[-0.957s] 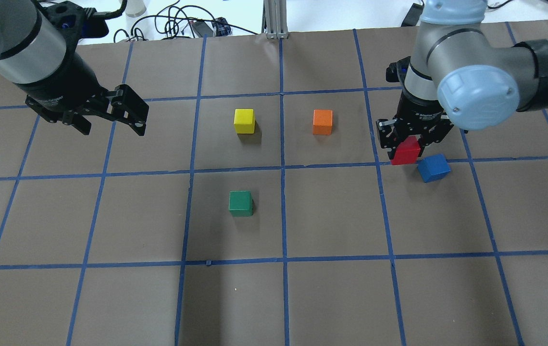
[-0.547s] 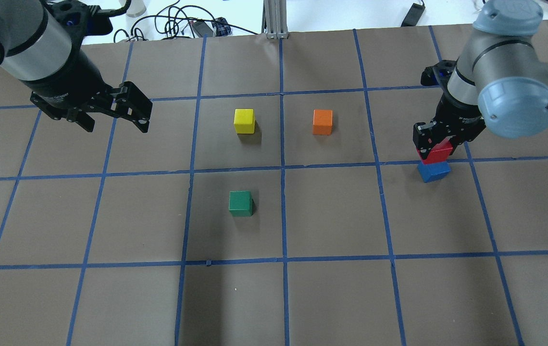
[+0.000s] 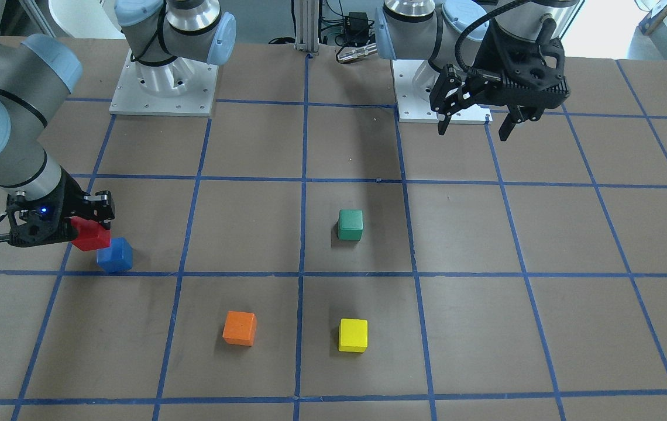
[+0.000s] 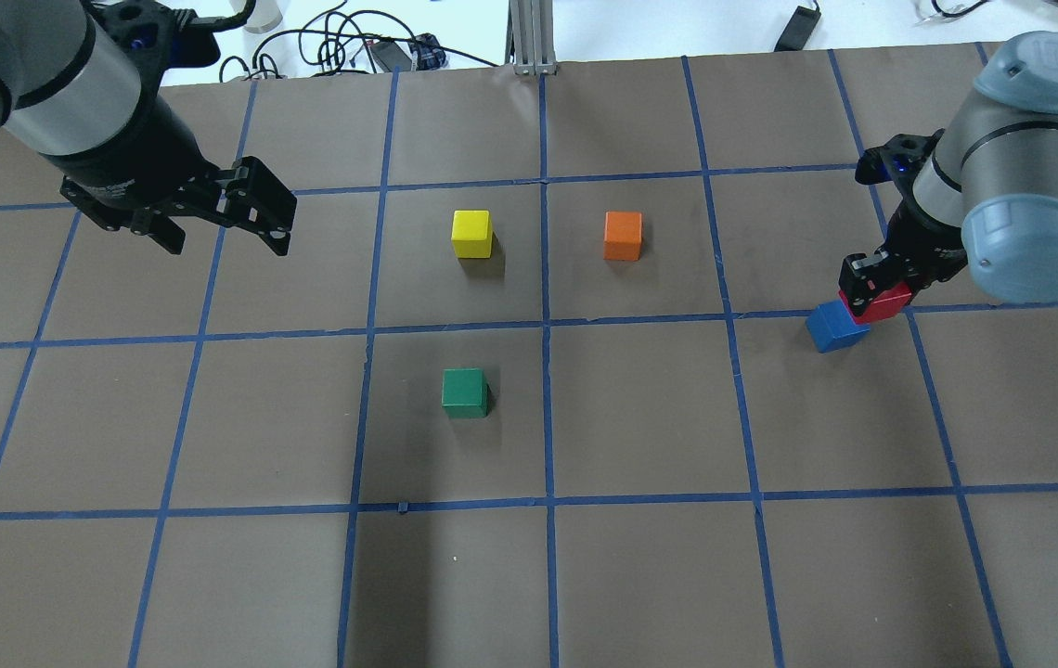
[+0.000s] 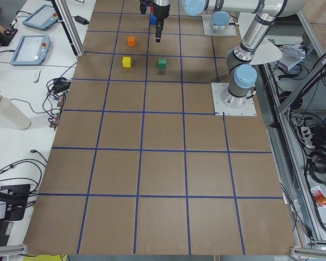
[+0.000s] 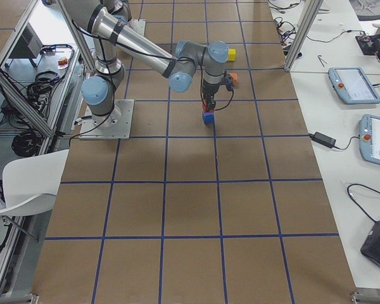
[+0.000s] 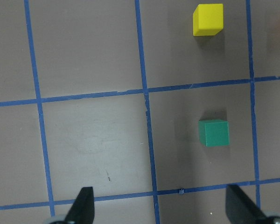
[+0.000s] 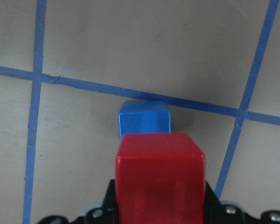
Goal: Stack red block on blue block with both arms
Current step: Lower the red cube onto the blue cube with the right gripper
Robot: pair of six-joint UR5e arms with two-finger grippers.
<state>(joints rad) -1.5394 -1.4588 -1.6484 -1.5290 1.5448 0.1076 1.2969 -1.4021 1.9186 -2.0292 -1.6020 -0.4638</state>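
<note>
The pick-up is done: the small matte red cube [image 4: 889,304] is clamped between the drawn-in jaws of the right arm's black two-finger gripper [image 4: 874,295]. It is held just over the small matte blue cube [image 4: 831,327], set off towards one edge, so centring, lowering and release seem left. Both cubes look solid, sharp-edged and equal in size, the blue one sitting slightly askew on the brown gridded table [image 4: 640,417]. The left arm's black two-finger gripper [image 4: 225,243] hangs wide open and empty, well apart.
</note>
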